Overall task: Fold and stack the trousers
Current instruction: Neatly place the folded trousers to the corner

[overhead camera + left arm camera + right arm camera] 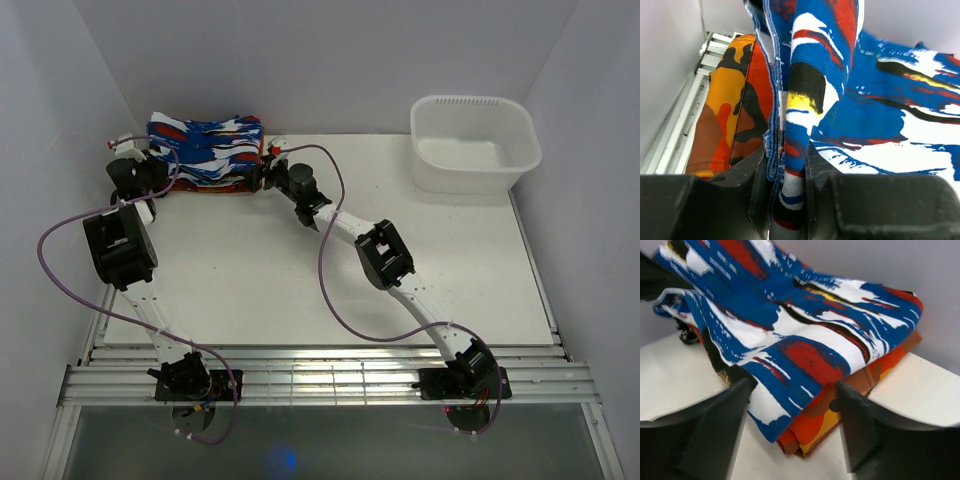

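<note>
Now stacking: folded trousers (pixel 205 150) lie atop orange camouflage cloth (pixel 735 110), far-left desk (pixel 300 270) corner. Left fingers (pixel 758 195) pinch a trouser edge; right fingers (pixel 715 425) spread wide, empty. Next, likely: left release, withdraw.

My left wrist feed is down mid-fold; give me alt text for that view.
The left gripper is shut on a bunched edge of the trousers, which rise out of its grip. The orange-red-and-black folded cloth lies to their left, beside the table's metal rails.
</note>
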Action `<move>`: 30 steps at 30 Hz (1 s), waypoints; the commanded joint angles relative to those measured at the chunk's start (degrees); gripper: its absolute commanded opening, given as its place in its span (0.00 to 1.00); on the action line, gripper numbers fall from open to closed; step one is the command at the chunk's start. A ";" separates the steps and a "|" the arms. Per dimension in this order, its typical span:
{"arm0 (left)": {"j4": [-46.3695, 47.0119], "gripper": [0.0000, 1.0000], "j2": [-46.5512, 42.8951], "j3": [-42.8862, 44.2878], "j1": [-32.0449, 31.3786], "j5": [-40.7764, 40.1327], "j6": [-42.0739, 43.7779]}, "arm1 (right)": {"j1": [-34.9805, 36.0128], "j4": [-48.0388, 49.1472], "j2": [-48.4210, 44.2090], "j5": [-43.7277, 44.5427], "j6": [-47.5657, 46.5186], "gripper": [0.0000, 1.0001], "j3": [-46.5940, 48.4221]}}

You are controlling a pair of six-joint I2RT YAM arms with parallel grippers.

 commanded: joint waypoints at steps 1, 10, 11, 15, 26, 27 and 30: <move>7.96 0.00 0.48 5.91 0.85 -5.72 1.70 | -2.00 8.63 -2.05 3.55 -1.72 0.96 1.18; -2.58 0.16 12.07 22.16 0.77 -7.31 4.77 | -7.36 6.17 -19.71 -6.10 -2.15 0.90 -20.61; -3.19 0.27 12.17 23.48 0.85 -6.09 6.17 | -7.72 5.91 -23.47 -6.90 -2.33 0.90 -22.72; -7.40 0.58 9.63 23.32 0.85 -7.64 8.55 | -9.21 1.26 -31.84 -11.56 -2.59 0.90 -29.85; -16.11 0.88 -8.56 10.76 1.90 -23.30 19.98 | -15.01 -25.42 -51.00 -19.83 -8.92 0.90 -40.76; -20.30 0.89 -11.35 10.05 2.26 -22.78 20.33 | -15.71 -28.69 -51.63 -20.35 -9.44 0.90 -40.15; -38.51 0.94 -14.01 12.93 2.70 -17.62 20.51 | -19.65 -44.29 -53.12 -22.11 -11.82 0.90 -36.12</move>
